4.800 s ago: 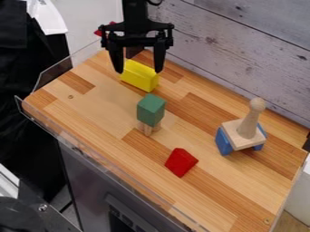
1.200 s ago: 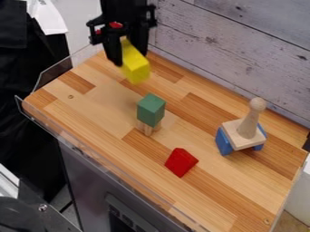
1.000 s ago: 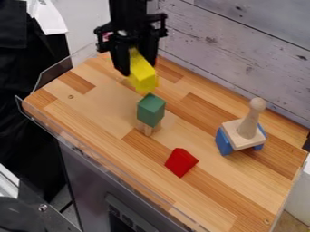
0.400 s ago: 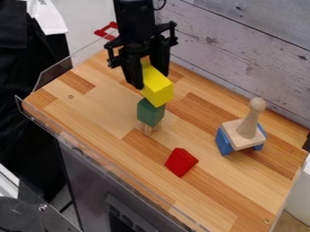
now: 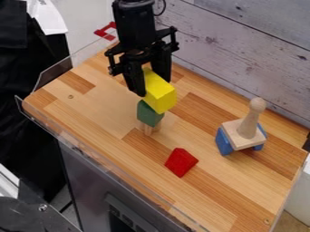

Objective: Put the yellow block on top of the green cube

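Clasping the yellow block point(image 5: 160, 94) between its two fingers, the black gripper point(image 5: 154, 87) hangs down from the upper part of the view, over the wooden tabletop point(image 5: 91, 105). The claw is parted only about as far as the block is wide, one finger along the block's left side as seen here and the other along its far right side. The yellow block tilts, its near end lower and poking out past the fingertips. It sits over the green cube point(image 5: 147, 114) and hides part of the cube's top, chiefly toward the right; whether the two touch, I cannot tell. The green cube stands raised on a small pale wooden piece point(image 5: 147, 128), which shows below it. Nearer the front edge and to the right lies a red block point(image 5: 181, 162), apart from the stack. Farther right, a square wooden plate point(image 5: 236, 134) with an upright rounded peg point(image 5: 257, 106) lies at a slant on something blue point(image 5: 224, 142) that shows beneath it at two sides. A see-through rim point(image 5: 46, 78) runs along the left edge of the tabletop. Behind the table is a wall of pale grey planks point(image 5: 233, 43), and a red object point(image 5: 105, 31) shows past the far left edge, just beside the arm.
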